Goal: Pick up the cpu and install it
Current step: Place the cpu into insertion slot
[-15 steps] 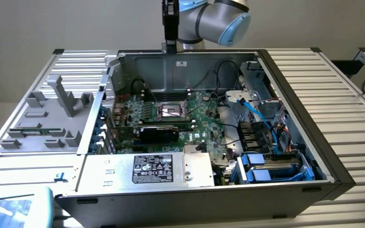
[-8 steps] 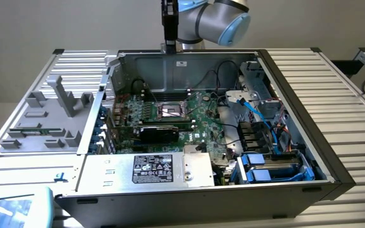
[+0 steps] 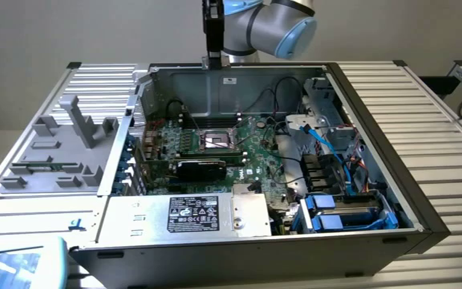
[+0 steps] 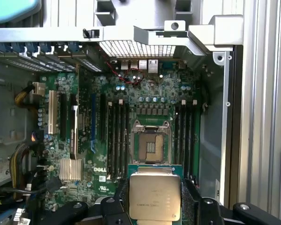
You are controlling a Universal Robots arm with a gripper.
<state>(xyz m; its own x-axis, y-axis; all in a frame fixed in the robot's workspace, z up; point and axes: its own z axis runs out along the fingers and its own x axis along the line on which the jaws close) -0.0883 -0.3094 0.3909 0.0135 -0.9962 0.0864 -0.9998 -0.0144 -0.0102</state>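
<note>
We see the cpu (image 4: 154,197) lying flat between the fingers (image 4: 190,199), which look clamped on two of its opposite edges. It hangs over the motherboard (image 4: 84,140) inside the computer case (image 3: 190,90), near the open socket (image 4: 151,145) but not in it. We judge it light and stiff, yet fragile. The smooth metal top could slip, and the underside is best left untouched, so the thin edges are the place to hold it, level and with gentle pressure.
</note>
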